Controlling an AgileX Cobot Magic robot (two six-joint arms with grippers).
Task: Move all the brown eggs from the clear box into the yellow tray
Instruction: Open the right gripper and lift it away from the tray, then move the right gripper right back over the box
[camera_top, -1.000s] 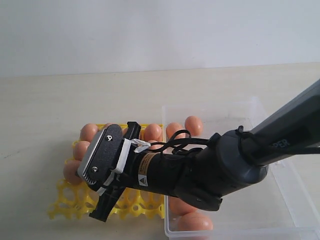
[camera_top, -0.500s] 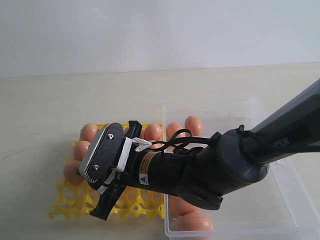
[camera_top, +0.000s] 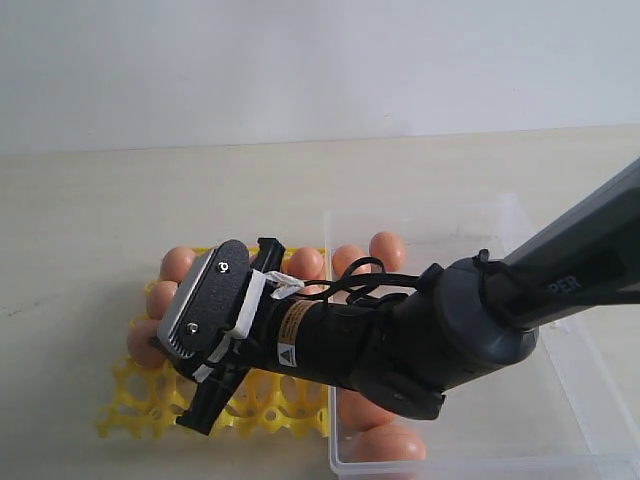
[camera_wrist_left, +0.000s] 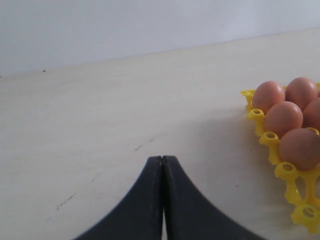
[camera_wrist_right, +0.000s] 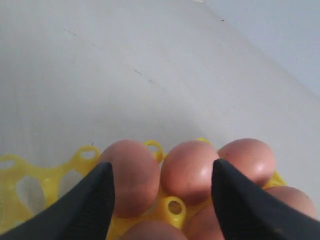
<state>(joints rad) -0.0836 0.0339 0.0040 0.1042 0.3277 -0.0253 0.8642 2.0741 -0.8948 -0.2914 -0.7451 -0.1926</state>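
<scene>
Your right hand (camera_wrist_right: 162, 167) is spread over the smooth oval brown eggs (camera_top: 178, 264) seated in the cupped yellow tray (camera_top: 130, 410), lower left of the exterior view; lift straight up so neither finger nudges a neighbour. More eggs lie in the clear box (camera_top: 590, 400) at lower right. Your left hand (camera_wrist_left: 161, 165) is pressed together above the desk (camera_wrist_left: 100, 125).

Egg count from the exterior view: at least nine brown eggs (camera_top: 305, 263) are showing. At least five sit in the one yellow tray (camera_top: 130, 400) and four in the one clear box (camera_top: 575, 395). The one arm (camera_top: 400, 340) across the middle hides whatever's under it. The left wrist view catches five in the tray, one cut off at the edge. The right wrist view shows six, a few only partly.
</scene>
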